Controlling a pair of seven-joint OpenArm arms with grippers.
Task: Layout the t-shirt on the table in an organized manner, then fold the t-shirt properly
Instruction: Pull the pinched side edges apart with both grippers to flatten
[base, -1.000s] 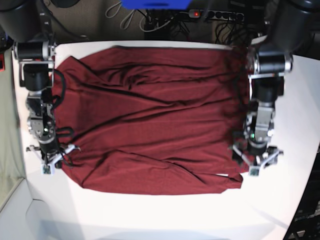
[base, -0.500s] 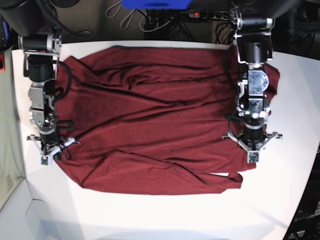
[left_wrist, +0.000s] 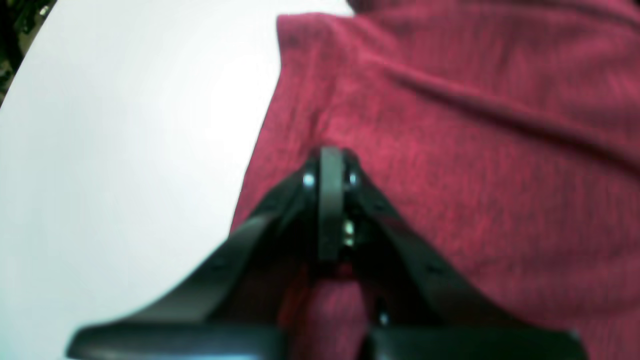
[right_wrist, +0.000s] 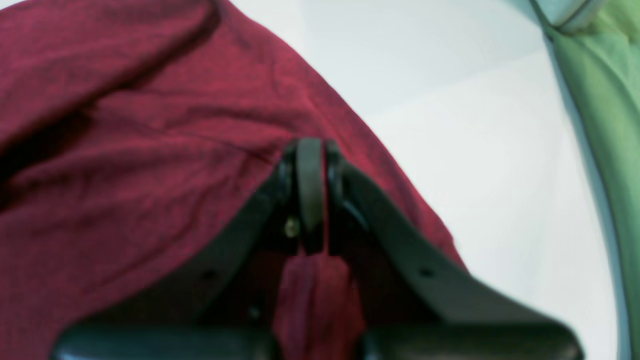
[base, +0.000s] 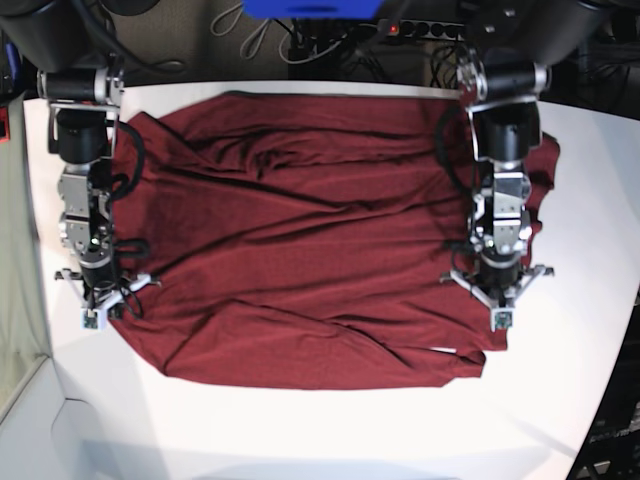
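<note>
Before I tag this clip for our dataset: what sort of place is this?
Probably a robotics lab bench, not a home. A maroon t-shirt lies on a plain white table between two robot arms; a power strip and loose cables sit behind the table.

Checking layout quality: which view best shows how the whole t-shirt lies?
The base view: it shows the whole t-shirt spread wrinkled across the table. Each wrist view shows only a part of it around the closed fingers.
</note>
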